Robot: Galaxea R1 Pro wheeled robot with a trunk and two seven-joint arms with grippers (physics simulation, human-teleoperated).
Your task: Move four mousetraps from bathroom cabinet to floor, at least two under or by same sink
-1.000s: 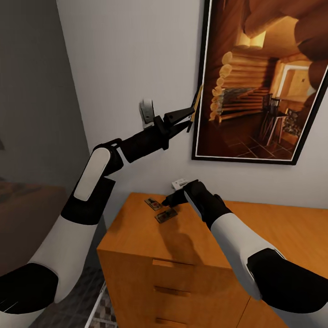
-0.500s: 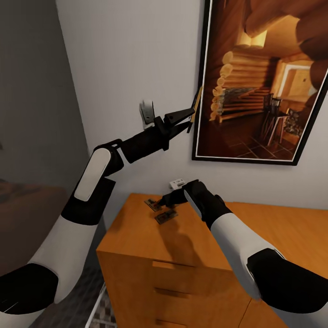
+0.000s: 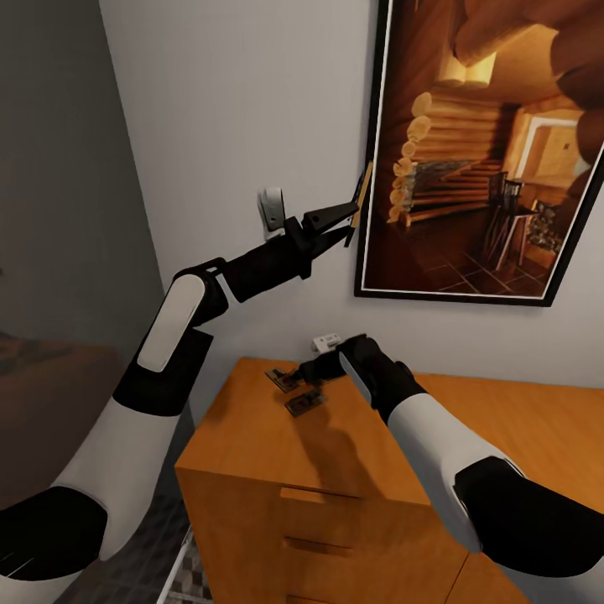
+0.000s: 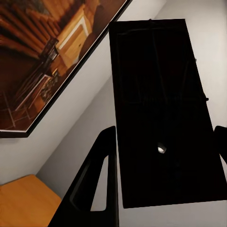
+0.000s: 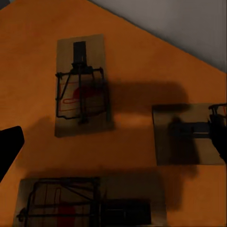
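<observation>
- Left gripper is raised high above the cabinet, clamped on a trap that stands on edge just beside the picture frame on the wall.
- Left arm rises from the lower left, bends at the elbow, and its black forearm reaches up and across toward the frame.
- From the left wrist camera, the held trap appears as a dark slab between the two fingers, with the frame and a corner of the cabinet behind it.
- Right gripper sits low over the cabinet top near its back left corner, close above the traps lying there; whether its jaws are apart or together I cannot tell.
- Right arm comes in from the lower right, its forearm sloping down toward the cabinet's back edge, with a small white box on the wall just behind the wrist.
- Two traps show on the cabinet top in the head view, one behind the other, beside the right gripper.
- From the right wrist camera, three traps lie flat on the cabinet top: one well lit, one in shadow beside a fingertip, and one at the near edge.
</observation>
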